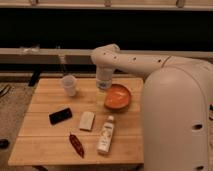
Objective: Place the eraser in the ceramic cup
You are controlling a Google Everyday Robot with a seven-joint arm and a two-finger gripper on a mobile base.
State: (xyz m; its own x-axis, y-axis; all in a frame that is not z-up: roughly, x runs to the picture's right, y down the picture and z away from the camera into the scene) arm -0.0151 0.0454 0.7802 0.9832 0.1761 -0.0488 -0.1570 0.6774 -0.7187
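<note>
The eraser, a flat black block, lies on the left part of the wooden table. The ceramic cup, small and white, stands upright near the table's back left, behind the eraser. My white arm reaches in from the right, bends at the back, and points down. Its gripper hangs over the back middle of the table, right of the cup and just left of the orange bowl. It is well apart from the eraser, and nothing shows in it.
An orange bowl sits at the back right. A pale tan block, a dark red chili-shaped item and a lying white bottle fill the middle front. My white body blocks the table's right side.
</note>
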